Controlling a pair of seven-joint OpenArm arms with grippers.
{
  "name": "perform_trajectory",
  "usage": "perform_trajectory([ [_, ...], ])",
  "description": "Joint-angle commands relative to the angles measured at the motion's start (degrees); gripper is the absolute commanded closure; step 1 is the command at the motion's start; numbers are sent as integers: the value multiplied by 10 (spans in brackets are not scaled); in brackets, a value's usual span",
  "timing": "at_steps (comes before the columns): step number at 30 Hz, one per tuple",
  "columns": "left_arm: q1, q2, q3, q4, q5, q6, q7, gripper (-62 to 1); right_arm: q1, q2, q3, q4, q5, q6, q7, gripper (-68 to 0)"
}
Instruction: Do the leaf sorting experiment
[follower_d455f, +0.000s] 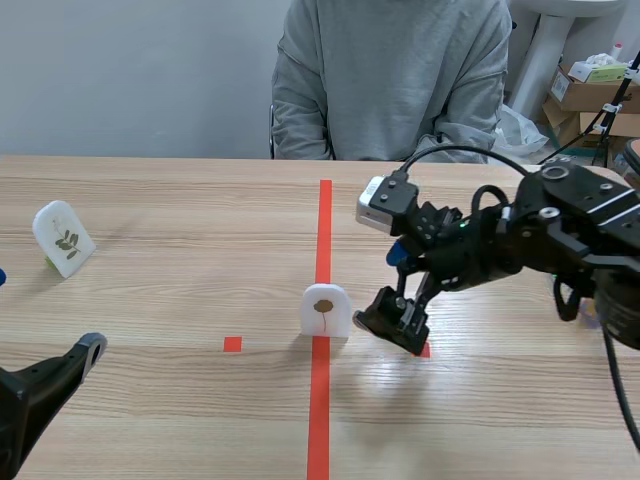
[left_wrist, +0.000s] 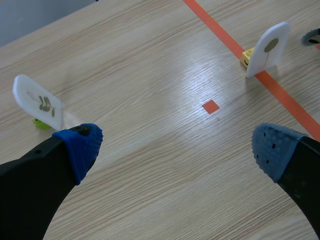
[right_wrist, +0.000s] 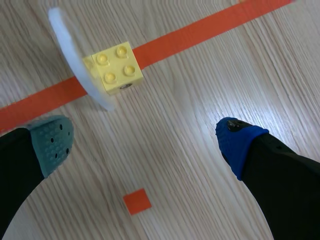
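Observation:
A white card with a brown leaf (follower_d455f: 325, 310) stands on the red centre tape line; in the left wrist view this brown-leaf card (left_wrist: 269, 48) is far ahead to the right. From the right wrist view its thin white plate (right_wrist: 75, 62) rests on a yellow brick base (right_wrist: 116, 67) just ahead of the fingers. My right gripper (follower_d455f: 392, 322) hangs open close to the card's right side, not touching it. A second white card with a green sprig (follower_d455f: 63, 238) stands at the far left on a green base; this sprig card (left_wrist: 38, 101) lies ahead of my open left gripper (left_wrist: 175, 150), which holds nothing.
A person in a grey sweater (follower_d455f: 390, 75) sits across the table. Small red tape squares (follower_d455f: 232, 344) mark the wood. Cardboard boxes (follower_d455f: 590, 95) stand beyond the table at the back right.

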Motion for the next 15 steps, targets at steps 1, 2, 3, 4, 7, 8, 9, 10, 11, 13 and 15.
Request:
perform_trajectory([
  [1, -2, -2, -1, 11, -4, 1, -8, -623, 14, -7, -3, 5, -7, 5, 13, -582],
  [2, -2, -2, -1, 11, -4, 1, -8, -623, 18, -16, -7, -4, -13, 5, 16, -582],
  [3, -2, -2, -1, 11, -4, 1, -8, -623, 20, -24, -12, -12, -19, 5, 20, -582],
  [4, -2, -2, -1, 11, -4, 1, -8, -623, 21, -31, -16, -18, -25, 5, 23, -582],
  [7, -2, -2, -1, 11, -4, 1, -8, -623, 23, -49, -28, -32, -40, 5, 32, -581],
  [8, -2, -2, -1, 11, -4, 1, -8, -623, 22, -51, -32, -35, -45, 5, 36, -574],
  [9, -2, -2, -1, 11, -4, 1, -8, -623, 22, -52, -37, -35, -47, 5, 40, -569],
  [10, -2, -2, -1, 11, -4, 1, -8, -623, 22, -52, -42, -35, -47, 5, 45, -556],
  [11, -2, -2, -1, 11, -4, 1, -8, -623, 22, -52, -44, -35, -47, 5, 50, -537],
  [13, -2, -2, -1, 11, -4, 1, -8, -623, 22, -52, -45, -35, -47, 5, 60, -516],
  [15, -2, -2, -1, 11, -4, 1, -8, -623, 22, -52, -45, -35, -47, 5, 70, -516],
])
